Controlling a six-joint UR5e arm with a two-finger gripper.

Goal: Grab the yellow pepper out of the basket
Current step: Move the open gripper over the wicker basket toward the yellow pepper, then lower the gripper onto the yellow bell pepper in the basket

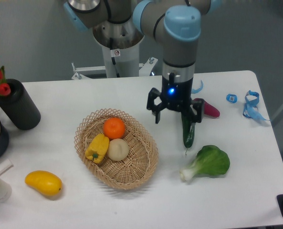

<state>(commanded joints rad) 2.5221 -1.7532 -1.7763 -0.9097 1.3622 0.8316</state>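
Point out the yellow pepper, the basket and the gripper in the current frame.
yellow pepper (97,148), fixed camera, middle of its glossy body.
basket (143,167), fixed camera, bare woven wall at the right.
gripper (175,112), fixed camera, midway between its open fingertips, above the table right of the basket.

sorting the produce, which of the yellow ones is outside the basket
The mango, lying on the table left of the basket; the yellow pepper sits inside it.
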